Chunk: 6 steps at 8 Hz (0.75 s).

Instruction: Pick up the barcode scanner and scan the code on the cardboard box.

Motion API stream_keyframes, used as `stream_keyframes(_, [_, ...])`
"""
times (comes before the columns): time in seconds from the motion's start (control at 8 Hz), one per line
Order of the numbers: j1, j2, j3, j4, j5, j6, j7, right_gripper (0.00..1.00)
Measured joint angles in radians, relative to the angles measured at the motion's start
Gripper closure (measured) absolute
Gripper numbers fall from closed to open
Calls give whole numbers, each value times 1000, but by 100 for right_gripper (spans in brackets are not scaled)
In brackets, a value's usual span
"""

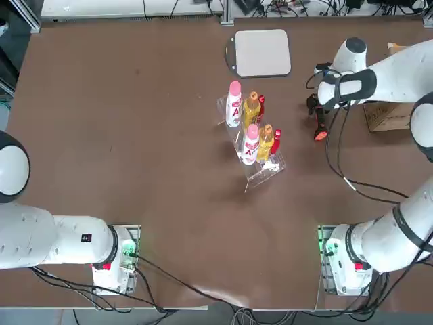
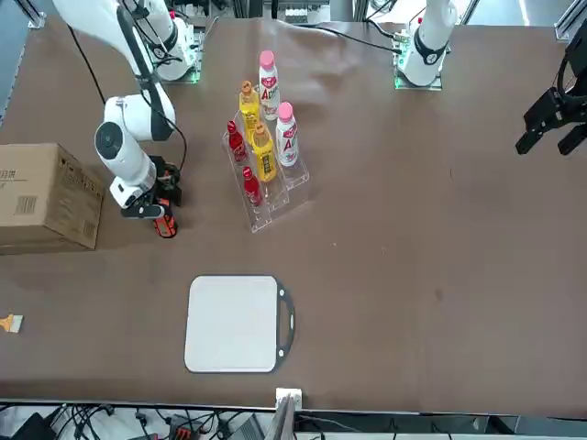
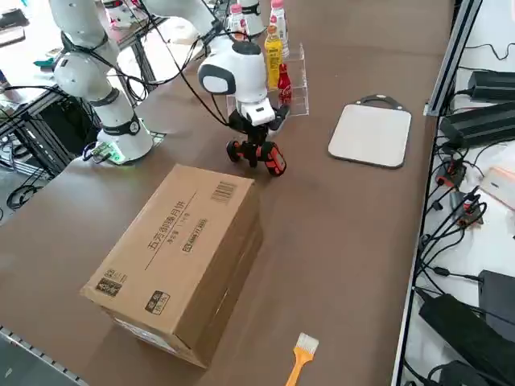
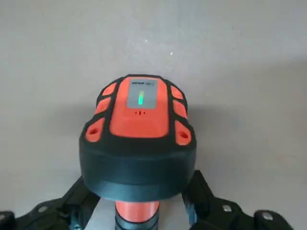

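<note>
We reach the scanner.
Our right gripper (image 4: 139, 218) stands wide open astride the barcode scanner (image 4: 138, 148), gripping nothing.

Around our right pincer (image 3: 256, 153) we have bare worktop (image 1: 122, 122) on most sides. It stands low at the barcode scanner (image 2: 164, 223), fingers spread either side of the handle. The cardboard box (image 3: 177, 253) bulks up near it on our right, a tall obstacle with open surface between. On the other side, the clear rack of bottles (image 1: 250, 132) rises a short way off, and a sweep that way would meet them. The flat grey pad (image 1: 262, 53) lies well apart and blocks nothing. A small brush (image 3: 301, 354) lies beyond the box.
</note>
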Motion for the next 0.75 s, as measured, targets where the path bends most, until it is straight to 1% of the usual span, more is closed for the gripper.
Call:
stream_keyframes(0.25, [0, 0, 0, 0, 0, 0, 0, 7])
stream_keyframes(0.75, [0, 6, 0, 0, 0, 2, 1, 22])
